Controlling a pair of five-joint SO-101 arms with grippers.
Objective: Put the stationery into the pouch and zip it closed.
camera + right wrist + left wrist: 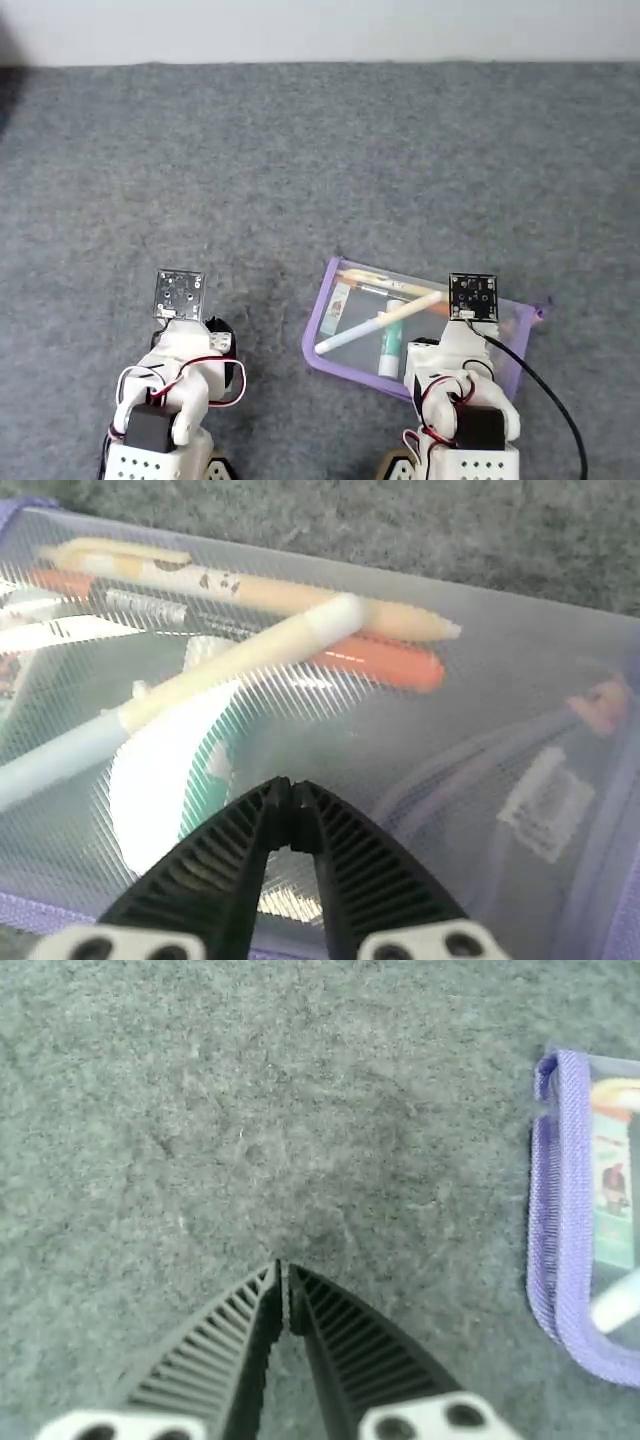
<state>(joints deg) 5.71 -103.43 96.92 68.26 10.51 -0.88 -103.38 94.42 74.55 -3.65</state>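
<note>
Progress, from the high view: looks nearly finished, with pale pen [375,325] and glue stick [390,348] among the items lying inside the purple-edged pouch [318,322] on grey carpet [300,150], though cannot tell whether zipped along the full length. From the left wrist: shows left gripper [283,1280] clamped together on nothing above bare carpet, near the pouch's end yet apart from it, blocking nothing. From the right wrist: finds right gripper [290,800] likewise pinched closed and empty, poised over the mesh wall near orange pen [380,667], so probably leaves only a check of the zip.
</note>
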